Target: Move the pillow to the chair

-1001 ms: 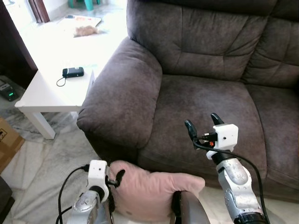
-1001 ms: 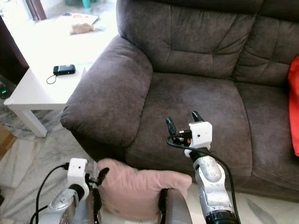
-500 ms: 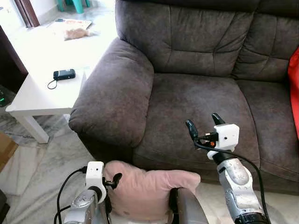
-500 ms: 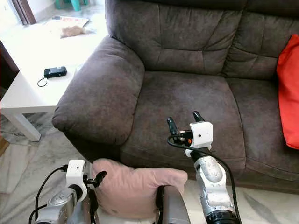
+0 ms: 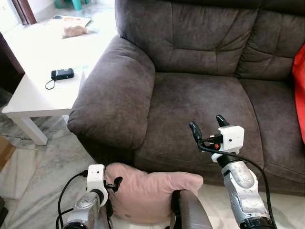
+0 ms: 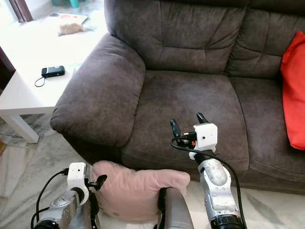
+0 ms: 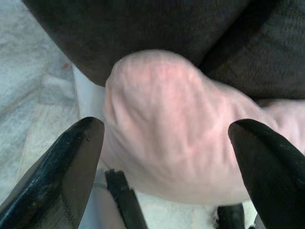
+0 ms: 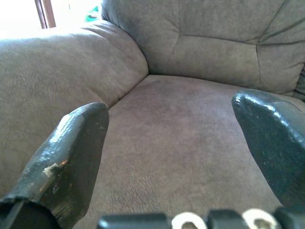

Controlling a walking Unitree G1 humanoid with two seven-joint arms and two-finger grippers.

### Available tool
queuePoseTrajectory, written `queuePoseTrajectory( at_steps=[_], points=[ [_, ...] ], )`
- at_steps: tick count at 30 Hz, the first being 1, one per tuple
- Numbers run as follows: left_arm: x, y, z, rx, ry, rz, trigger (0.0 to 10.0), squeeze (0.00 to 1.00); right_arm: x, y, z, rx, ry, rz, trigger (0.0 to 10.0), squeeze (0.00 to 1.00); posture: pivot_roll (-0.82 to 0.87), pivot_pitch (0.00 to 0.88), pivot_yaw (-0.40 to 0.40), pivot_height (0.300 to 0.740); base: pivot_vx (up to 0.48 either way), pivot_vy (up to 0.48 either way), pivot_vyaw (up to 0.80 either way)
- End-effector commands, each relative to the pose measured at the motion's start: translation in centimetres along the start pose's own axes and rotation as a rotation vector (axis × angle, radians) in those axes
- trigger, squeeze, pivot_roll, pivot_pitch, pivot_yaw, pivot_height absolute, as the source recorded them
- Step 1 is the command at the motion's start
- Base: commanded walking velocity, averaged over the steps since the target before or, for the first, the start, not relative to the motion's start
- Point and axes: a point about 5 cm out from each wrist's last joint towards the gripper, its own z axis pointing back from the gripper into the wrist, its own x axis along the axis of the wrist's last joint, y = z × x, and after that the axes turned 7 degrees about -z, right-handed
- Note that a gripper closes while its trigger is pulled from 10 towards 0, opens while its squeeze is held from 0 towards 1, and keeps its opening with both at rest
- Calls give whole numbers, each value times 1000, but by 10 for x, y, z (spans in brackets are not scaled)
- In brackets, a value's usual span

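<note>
- Room: dark brown sofa (image 5: 205, 62) ahead of me, fat armrest on my left, seat cushion in the middle, a red cushion (image 6: 293, 95) against the backrest at the sofa's right end.
- White table (image 5: 43, 90) beside the sofa's left armrest; a small black device (image 5: 62, 74) with a cord lies near the table's sofa-side edge.
- Floor (image 5: 52, 162) is pale marble-look tile.
- Pink pillow (image 5: 150, 193) is low down in front of the sofa's front edge, below the armrest corner, close to my torso. Can't tell whether it rests on the floor or on me.
- Pillow's long axis runs left-right, roughly parallel to the sofa front; one bulged corner points toward my left pincer (image 7: 167, 157).
- Left pincer: fingers spread, one either side of that pillow corner, still above the fabric. They don't touch it.
- Right pincer (image 5: 207, 126): spread, holding nothing, raised over the front of the seat cushion, pointing at the backrest.
</note>
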Motion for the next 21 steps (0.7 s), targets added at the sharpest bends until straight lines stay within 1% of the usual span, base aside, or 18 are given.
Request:
queuePoseTrajectory(
  at_steps=[1,2,4,5,7,9,12,16,21],
  points=[
    [-2,0,0,15,-2,26,10000,420,3,-2,2,-1,-4,4,10000,0,-45,168,-85,564,0,0,0],
    [-1,0,0,19,-11,31,10000,0,2,-2,2,-2,-2,3,10000,0,-45,172,-88,564,0,0,0],
    [3,-1,-1,28,-51,35,10000,0,1,-2,2,-8,5,2,10000,0,-43,175,-90,564,0,0,0],
    [7,-2,0,38,-82,-2,10000,0,0,-2,2,-15,5,-3,10000,0,-44,177,-91,564,0,0,0],
    [7,-2,0,40,-90,-18,10000,0,1,-2,2,-17,4,-4,10000,0,-44,177,-91,564,0,0,0],
    [10,-4,2,47,-135,-64,10000,0,1,-2,1,-21,4,-11,10000,0,-40,177,-91,564,0,0,0],
    [13,-6,5,66,-189,-79,10000,0,1,-1,1,-20,5,-9,10000,0,-36,176,-90,564,0,0,0],
    [7,-9,7,54,-196,-62,10000,0,2,0,-1,-16,-3,-15,10000,0,-37,169,-87,564,0,0,0],
    [3,-11,9,54,-195,-62,10000,0,3,0,0,-24,-10,-19,10000,0,-35,160,-82,564,0,0,0]
  ],
)
